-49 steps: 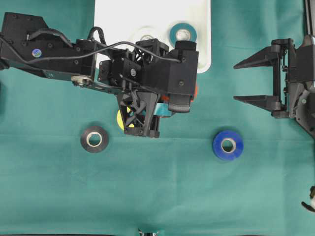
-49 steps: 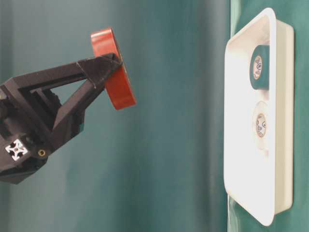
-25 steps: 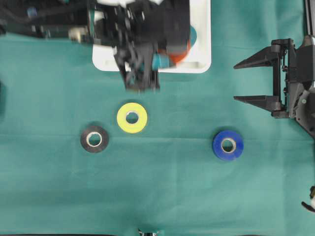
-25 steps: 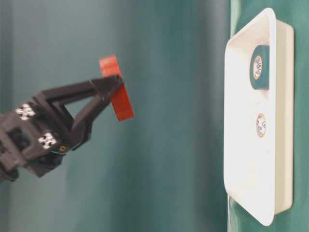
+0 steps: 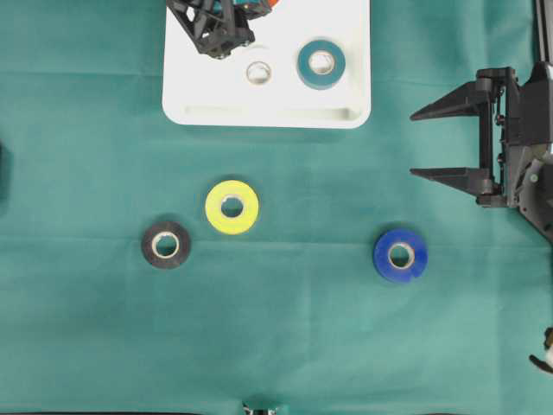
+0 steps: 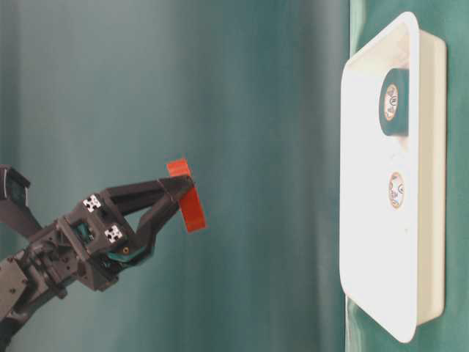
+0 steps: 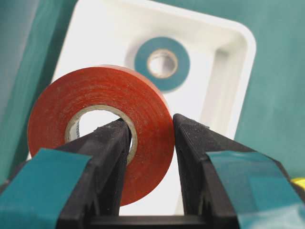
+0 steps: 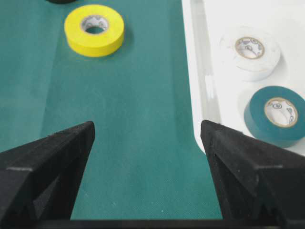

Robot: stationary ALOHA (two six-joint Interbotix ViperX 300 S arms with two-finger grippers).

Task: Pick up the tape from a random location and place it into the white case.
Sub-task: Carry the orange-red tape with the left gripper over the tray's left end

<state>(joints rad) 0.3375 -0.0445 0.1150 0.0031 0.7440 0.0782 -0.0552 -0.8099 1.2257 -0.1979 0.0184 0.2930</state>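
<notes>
Left gripper clamped on red tape roll, held above white case, far side; right gripper jaws apart, hovering right of case

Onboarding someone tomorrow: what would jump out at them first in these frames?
The red tape, pinched through its core by the left fingers, hanging over the white case at the top of the overhead view. Next, the case's contents: a green roll and a white roll side by side. Then yellow, black and blue rolls loose on the green cloth, with the right gripper open at the right edge.
</notes>
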